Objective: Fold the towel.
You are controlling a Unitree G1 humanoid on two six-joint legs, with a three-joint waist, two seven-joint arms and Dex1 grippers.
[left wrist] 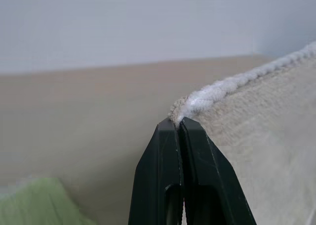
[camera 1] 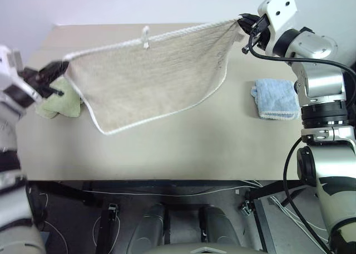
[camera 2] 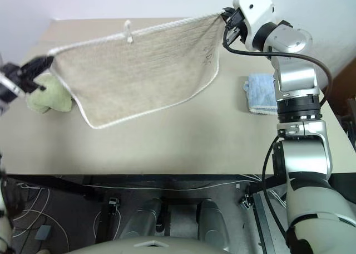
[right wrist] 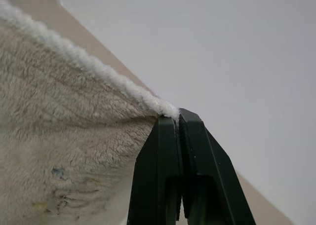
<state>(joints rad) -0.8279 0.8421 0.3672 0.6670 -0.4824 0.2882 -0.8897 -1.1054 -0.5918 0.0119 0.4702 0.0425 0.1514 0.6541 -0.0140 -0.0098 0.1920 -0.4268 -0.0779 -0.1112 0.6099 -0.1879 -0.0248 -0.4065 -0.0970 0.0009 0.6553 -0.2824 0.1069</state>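
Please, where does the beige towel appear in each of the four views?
Left eye view: towel hangs mid-picture, above the table.
Right eye view: towel, left of centre.
Left wrist view: corner.
Right wrist view: corner.
Shared landmark: its white corded hem.

A wide desk point(camera 1: 167, 148) with a plain beige top is seen from above, its far edge set against a pale, bare wall point(camera 1: 139, 3) lit evenly and softly. No pattern is shown on the wall. Below the desk's near edge a dark frame rail point(camera 1: 167, 185) is run across, and white cables point(camera 1: 183, 191) are strung along it. Under the desk a dark grey floor point(camera 2: 67, 220) is seen, with loose wires point(camera 2: 33, 218) trailed over it near the left corner.
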